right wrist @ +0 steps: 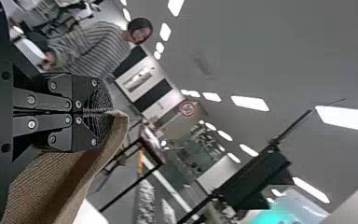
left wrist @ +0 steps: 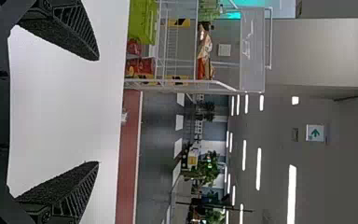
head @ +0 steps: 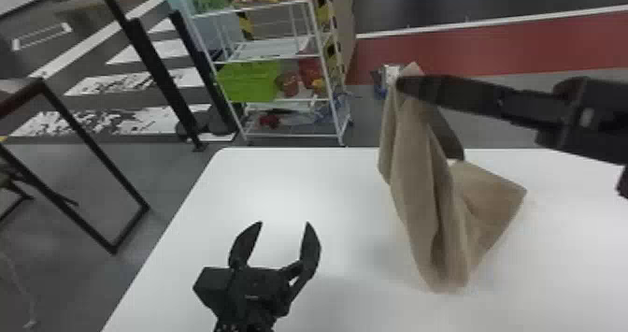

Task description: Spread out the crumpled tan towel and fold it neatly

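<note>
A: Please, let us begin on the left. What is the left gripper point(head: 284, 223) doing there?

B: It is above the table point(head: 266, 181), with its two fingers spread wide and nothing between them. I think it is kept empty so that it can receive another edge of the towel point(head: 418, 167).

A: And where exactly is this towel?

B: It is to the right of the left gripper, well apart from it, and it hangs down below the right gripper point(head: 400, 85). It falls in long, narrow folds, and one wider flap spreads out to the right, under that gripper's arm.

A: Why is it held so high?

B: In my opinion, the height lets the weight of the towel pull the creases downward. However, I cannot tell whether its lowest part touches the table.

A: How does the right gripper hold it?

B: Its fingers are pressed together and pinch the upper edge of the towel, near the fingertips. A small peak of it stands just above them. Such a grip, I suppose, leaves most of the towel free to open.

A: So is it spread already?

B: No, it is gathered below a single grip. Probably the left gripper must take a free corner, and then both can pull gently apart. If it catches a middle fold instead, the towel may stay bunched.
</note>
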